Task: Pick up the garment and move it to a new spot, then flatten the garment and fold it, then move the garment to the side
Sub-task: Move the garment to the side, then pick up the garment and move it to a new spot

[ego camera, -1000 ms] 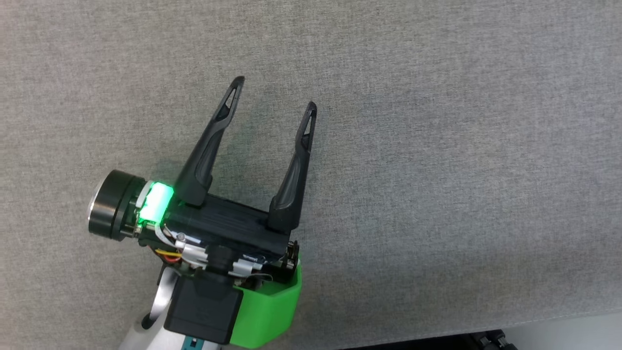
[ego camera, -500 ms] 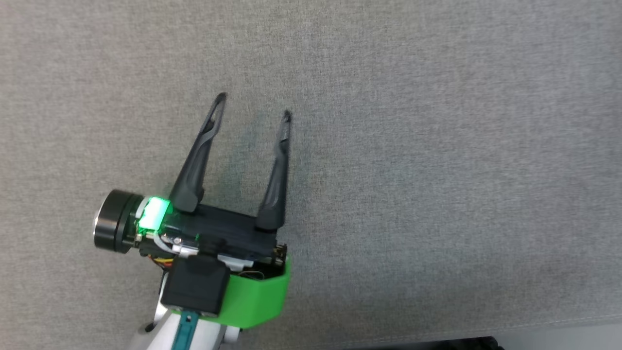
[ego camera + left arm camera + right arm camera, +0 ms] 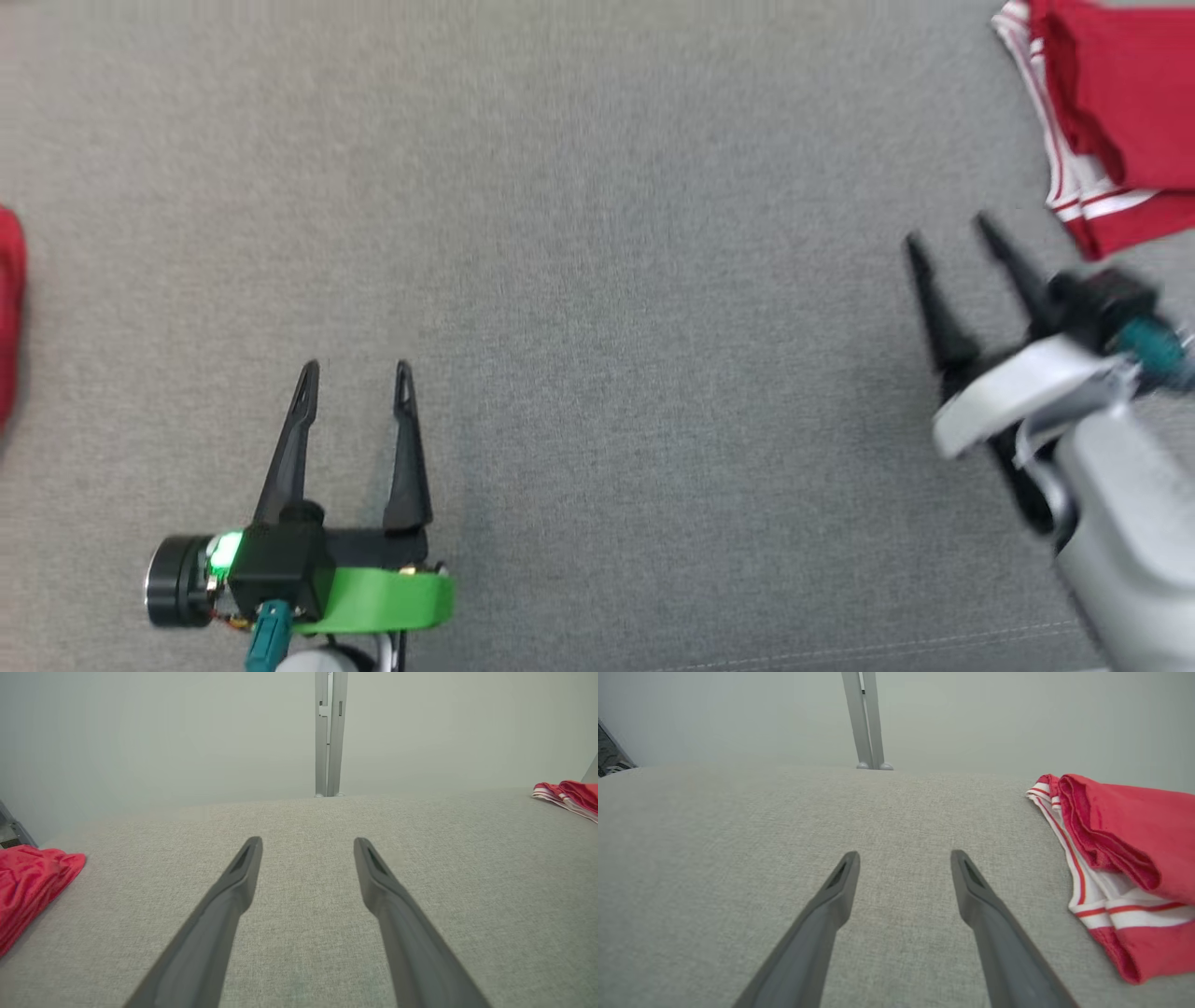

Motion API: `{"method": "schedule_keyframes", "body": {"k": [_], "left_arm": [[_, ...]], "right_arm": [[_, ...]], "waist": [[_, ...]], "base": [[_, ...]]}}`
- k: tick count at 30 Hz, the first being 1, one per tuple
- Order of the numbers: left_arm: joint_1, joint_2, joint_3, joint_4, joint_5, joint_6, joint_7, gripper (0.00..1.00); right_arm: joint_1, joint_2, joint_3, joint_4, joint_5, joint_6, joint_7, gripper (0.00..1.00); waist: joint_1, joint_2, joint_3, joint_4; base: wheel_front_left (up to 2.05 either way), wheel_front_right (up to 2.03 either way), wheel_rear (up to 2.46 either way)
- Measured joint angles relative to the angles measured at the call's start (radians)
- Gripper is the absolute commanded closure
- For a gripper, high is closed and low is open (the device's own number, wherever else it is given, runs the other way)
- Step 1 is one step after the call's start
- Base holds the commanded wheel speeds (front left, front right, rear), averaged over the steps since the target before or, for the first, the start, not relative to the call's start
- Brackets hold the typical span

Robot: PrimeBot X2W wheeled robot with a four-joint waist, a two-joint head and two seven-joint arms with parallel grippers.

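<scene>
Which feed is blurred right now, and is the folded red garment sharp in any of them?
Head view: right gripper smeared, whole picture slightly soft, left gripper crisper. Right wrist view: folded red garment sharp under even light, no glare. Left wrist view: fingers sharp, far wall hazy.

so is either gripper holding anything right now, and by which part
Nothing is held. The left gripper and the right gripper both stand open over the grey table, and the folded red striped garment lies apart from both.

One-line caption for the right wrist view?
Open right gripper above grey fabric surface, folded red garment lying apart to its right.
</scene>
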Motion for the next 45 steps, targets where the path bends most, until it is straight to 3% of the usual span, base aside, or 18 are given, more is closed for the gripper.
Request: {"method": "schedule_keyframes", "body": {"k": [6,16,25,45], "left_arm": [[0.104,-0.026,0.092,0.037,-0.002,-0.056,0.0,0.0],[0.229,-0.059,0.173,0.055,0.019,-0.132,0.0,0.0],[0.292,-0.063,0.197,0.101,0.029,-0.187,0.0,0.0],[0.295,-0.064,0.179,0.1,0.025,-0.184,0.0,0.0]], "right_arm": [[0.198,0.144,-0.069,-0.119,-0.135,0.0,0.0,0.0],[0.456,0.277,-0.183,-0.291,-0.261,0.0,0.0,0.0],[0.564,0.297,-0.211,-0.315,-0.295,0.0,0.0,0.0],[0.587,0.31,-0.203,-0.334,-0.294,0.0,0.0,0.0]], "waist": [[0.0,0.0,-0.149,-0.005],[-0.0001,0.0,-0.34,-0.01],[-0.0001,0.0,-0.422,-0.012],[0.0,0.0,-0.418,-0.011]], "base": [[0.0,0.0,0.0],[0.0,0.0,0.0],[0.0,0.0,0.0],[0.0,0.0,0.0]]}}
